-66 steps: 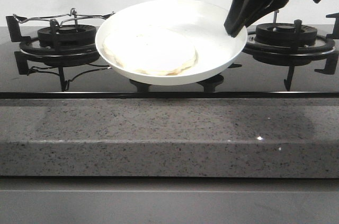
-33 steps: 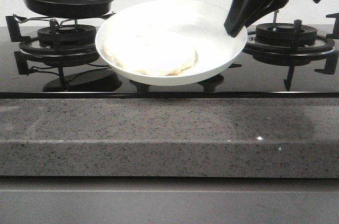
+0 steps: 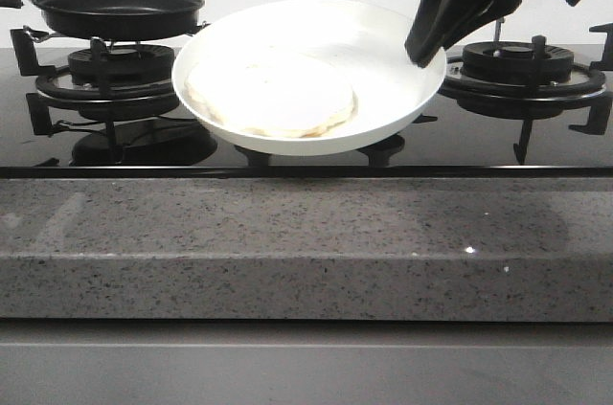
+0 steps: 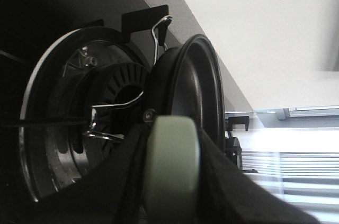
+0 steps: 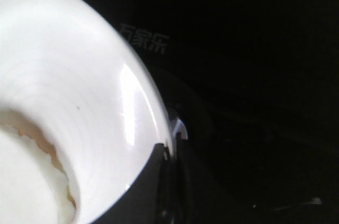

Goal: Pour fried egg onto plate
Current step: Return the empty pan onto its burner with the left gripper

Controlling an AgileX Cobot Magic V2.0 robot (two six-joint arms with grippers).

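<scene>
The fried egg [image 3: 271, 95] lies flat in the white plate [image 3: 383, 89], pale cream and roundish. My right gripper [image 3: 426, 56] is shut on the plate's right rim and holds it tilted above the stove; in the right wrist view the rim [image 5: 106, 91] sits between my fingers [image 5: 153, 181], with the egg [image 5: 26, 181] at the edge. The small black frying pan [image 3: 120, 11] sits level over the left burner [image 3: 120, 65]. My left gripper [image 4: 172, 176] is shut on the pan's pale handle [image 4: 172, 155]; the pan [image 4: 198, 86] is seen edge-on there.
The right burner [image 3: 517, 65] with black grates stands behind my right arm. The black glass stovetop [image 3: 479, 142] ends at a grey speckled counter edge [image 3: 306, 242] in front. The left burner ring [image 4: 69, 123] takes up the left part of the left wrist view.
The pan has come down from high at the upper left and turned level over the left burner. The plate, egg and right gripper have not moved.
</scene>
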